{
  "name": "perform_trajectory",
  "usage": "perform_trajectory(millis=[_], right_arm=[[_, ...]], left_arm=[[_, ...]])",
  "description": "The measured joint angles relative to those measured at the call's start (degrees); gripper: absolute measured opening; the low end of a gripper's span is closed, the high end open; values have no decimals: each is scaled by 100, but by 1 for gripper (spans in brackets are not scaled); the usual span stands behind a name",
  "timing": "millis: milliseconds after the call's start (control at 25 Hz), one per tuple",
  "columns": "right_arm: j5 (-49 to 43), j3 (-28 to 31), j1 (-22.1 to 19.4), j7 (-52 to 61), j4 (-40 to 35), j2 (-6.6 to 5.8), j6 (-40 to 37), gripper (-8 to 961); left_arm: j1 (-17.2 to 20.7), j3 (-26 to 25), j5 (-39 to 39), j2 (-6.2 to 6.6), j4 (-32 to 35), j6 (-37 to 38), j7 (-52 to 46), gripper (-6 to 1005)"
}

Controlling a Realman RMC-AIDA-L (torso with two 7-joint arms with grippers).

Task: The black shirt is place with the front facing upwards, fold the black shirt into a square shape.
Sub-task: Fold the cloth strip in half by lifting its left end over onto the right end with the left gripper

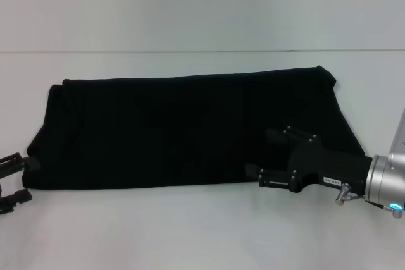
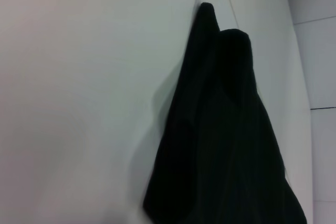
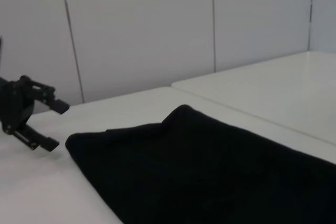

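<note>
The black shirt [image 1: 190, 131] lies folded into a long band on the white tabletop [image 1: 202, 232]. The right end effector [image 1: 262, 156] rests over its near right edge, fingers spread (nothing held); the left end effector [image 1: 16, 178], jaws apart, sits just beside the shirt's left end.

Black shirt [image 1: 177, 131]: soft plain cloth, folded into a long horizontal band. Lies flat on white table [image 1: 190, 232].

The black shirt [image 2: 226, 145] lies in folded layers on the pale counter [image 2: 79, 93]; two rounded ends of the cloth sit side by side at its far end, one layer overlapping the other.
</note>
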Motion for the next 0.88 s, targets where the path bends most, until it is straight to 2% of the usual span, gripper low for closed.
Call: perform_trajectory(millis=[480, 880], right_arm=[[17, -38, 9, -11, 67, 3, 13, 944], [18, -40, -1, -11, 131, 12, -22, 945]], left_arm=[[-61, -18, 148, -31, -88, -477, -149, 866], [-302, 24, 155, -79, -165, -776, -134, 865]])
